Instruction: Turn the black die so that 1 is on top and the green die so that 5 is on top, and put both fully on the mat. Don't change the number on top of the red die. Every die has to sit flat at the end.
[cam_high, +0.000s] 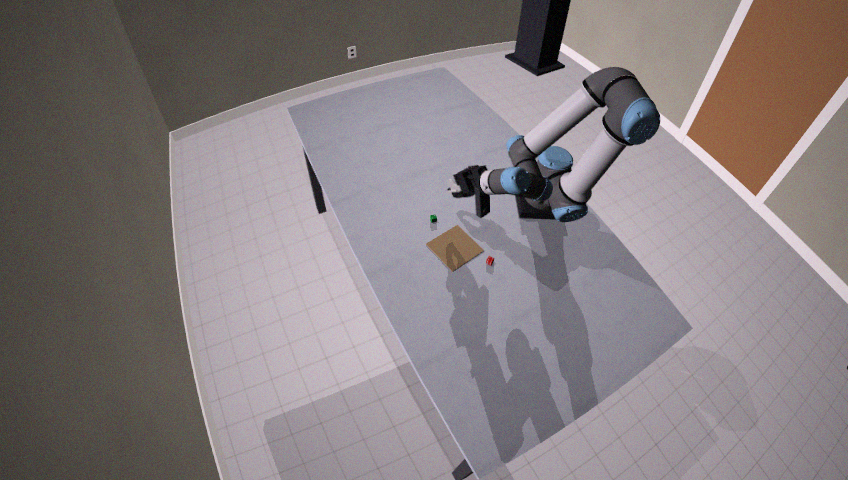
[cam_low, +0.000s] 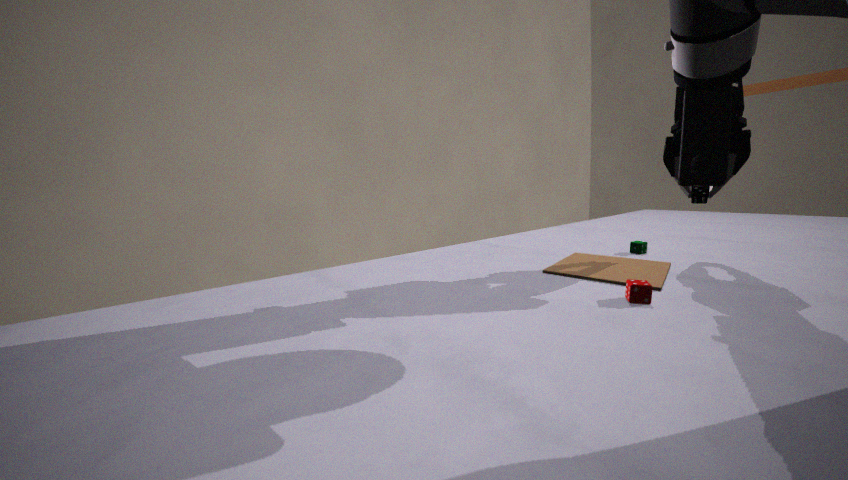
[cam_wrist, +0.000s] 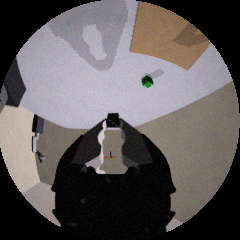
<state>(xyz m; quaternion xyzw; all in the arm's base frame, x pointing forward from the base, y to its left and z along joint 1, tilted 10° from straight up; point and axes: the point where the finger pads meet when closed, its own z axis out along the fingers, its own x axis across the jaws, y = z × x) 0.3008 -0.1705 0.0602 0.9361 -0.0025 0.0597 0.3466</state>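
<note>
My gripper (cam_high: 451, 188) (cam_low: 699, 195) (cam_wrist: 113, 119) is shut on the black die (cam_low: 699, 193) (cam_wrist: 113, 119), held at the fingertips above the table, behind the green die in the exterior view. The black die's numbers are too dark to read. The green die (cam_high: 433, 218) (cam_low: 638, 247) (cam_wrist: 147, 81) sits on the table just off one side of the brown mat (cam_high: 468, 246) (cam_low: 645, 268) (cam_wrist: 160, 35). The red die (cam_high: 489, 260) (cam_low: 638, 292) sits on the table close to the mat's near edge in the exterior view. The top numbers are too small to read surely.
The grey-blue table (cam_high: 380, 142) (cam_low: 476, 368) carries the mat and two dice. The robot's base stands on the table right of the mat in the top view. Arm shadows cross the table and part of the mat. A dark column (cam_high: 540, 35) stands beyond the table.
</note>
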